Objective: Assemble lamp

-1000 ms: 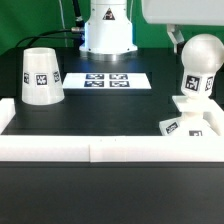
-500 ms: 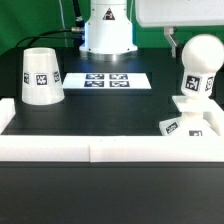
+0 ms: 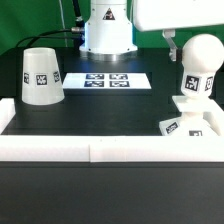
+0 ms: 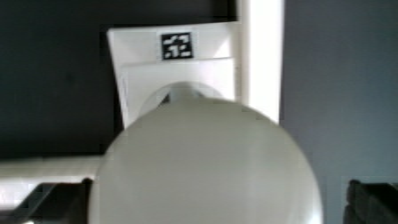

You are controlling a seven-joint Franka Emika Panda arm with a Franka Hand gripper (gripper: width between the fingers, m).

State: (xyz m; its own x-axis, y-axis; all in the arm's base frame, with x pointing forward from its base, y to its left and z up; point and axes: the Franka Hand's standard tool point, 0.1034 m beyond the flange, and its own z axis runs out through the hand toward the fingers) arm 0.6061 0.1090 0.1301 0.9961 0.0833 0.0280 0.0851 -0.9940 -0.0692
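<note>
Where the black table [image 3: 110, 110] meets the white front rail [image 3: 100, 150] at the exterior view's right, the lamp's flat square base [image 3: 205, 120] lies just beside that rail. The rounded bulb [image 3: 200, 62] stands upright on it, neck down, with one square tag facing the camera. The truncated-cone shade [image 3: 40, 75] stands on its wide end at the exterior view's left, well apart from base and bulb, and also shows three tags. Between them and farther back, the marker board [image 3: 108, 80] lies flat in front of the arm's white pedestal [image 3: 107, 30]. A white part of the arm [image 3: 175, 12] hangs above the bulb at the upper edge of the exterior view; a grey finger is seen there, just left of the bulb's top. In the wrist view the bulb [image 4: 210, 160] fills the foreground, with the tagged base [image 4: 175, 60] beyond it. The gripper [image 4: 210, 205] is spread wide: its two dark fingers [image 4: 50, 200] appear on either side of the bulb, each seemingly parted from the bulb's surface by a narrow gap, so nothing is gripped. Whether the bulb is fully seated in the base cannot be told.
</note>
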